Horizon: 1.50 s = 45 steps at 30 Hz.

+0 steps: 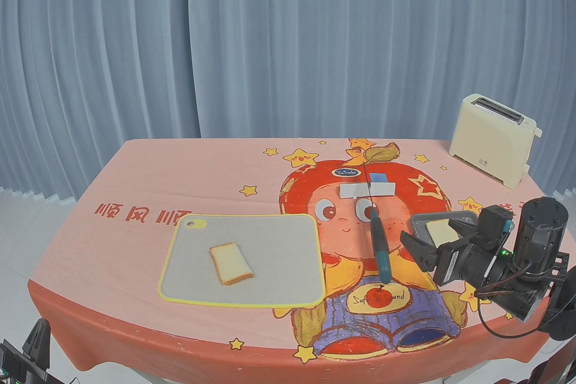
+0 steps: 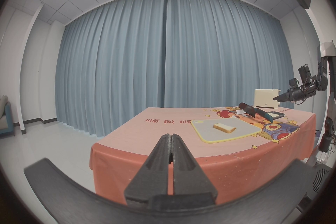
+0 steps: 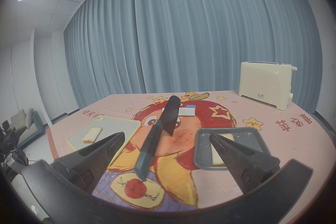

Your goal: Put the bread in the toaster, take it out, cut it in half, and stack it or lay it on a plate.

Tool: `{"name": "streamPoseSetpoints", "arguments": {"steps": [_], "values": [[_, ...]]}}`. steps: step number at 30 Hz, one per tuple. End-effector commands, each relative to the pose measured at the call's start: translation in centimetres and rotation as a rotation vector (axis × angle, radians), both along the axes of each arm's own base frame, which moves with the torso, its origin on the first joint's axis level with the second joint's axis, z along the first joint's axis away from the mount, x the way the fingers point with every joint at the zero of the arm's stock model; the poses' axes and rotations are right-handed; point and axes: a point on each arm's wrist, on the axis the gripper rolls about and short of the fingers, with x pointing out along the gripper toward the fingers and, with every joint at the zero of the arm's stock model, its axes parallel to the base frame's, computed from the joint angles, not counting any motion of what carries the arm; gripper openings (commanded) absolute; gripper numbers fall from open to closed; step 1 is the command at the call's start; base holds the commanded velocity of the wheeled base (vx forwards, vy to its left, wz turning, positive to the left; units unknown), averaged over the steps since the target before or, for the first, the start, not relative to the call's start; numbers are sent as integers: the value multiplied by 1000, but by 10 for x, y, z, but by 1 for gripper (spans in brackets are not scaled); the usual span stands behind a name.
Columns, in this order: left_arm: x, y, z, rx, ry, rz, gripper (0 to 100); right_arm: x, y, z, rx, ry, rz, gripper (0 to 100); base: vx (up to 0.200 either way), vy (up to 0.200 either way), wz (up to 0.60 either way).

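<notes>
Bread slice: lies flat on your yellow-rimmed cutting board, on the left half of the counter. Second slice: in the grey tray on the right. Knife, teal handle: between board and tray. Toaster: far right corner, well apart from both slices. Your right jaws: apart, above the counter just beside the tray. Your left jaws: pressed together, off the counter's left end.
</notes>
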Motion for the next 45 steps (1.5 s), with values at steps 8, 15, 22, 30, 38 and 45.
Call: {"name": "streamPoseSetpoints", "arguments": {"steps": [8,15,22,30,38,45], "values": [[1,0,-5,0,18,2,0,-3,0,-2,-8,5,11,100,0,200,0],[1,0,-5,0,18,2,0,-5,0,-4,-20,13,20,100,0,200,0],[1,0,-5,0,18,4,0,-7,1,-5,-23,17,28,100,0,171,0],[1,0,-5,0,18,4,0,-6,2,-6,-26,20,28,100,-75,0,0],[1,0,-5,0,18,2,0,-8,3,-7,-29,25,35,100,-150,0,0],[1,0,-5,0,18,2,0,-8,3,-7,-29,25,35,100,0,86,0]]}}
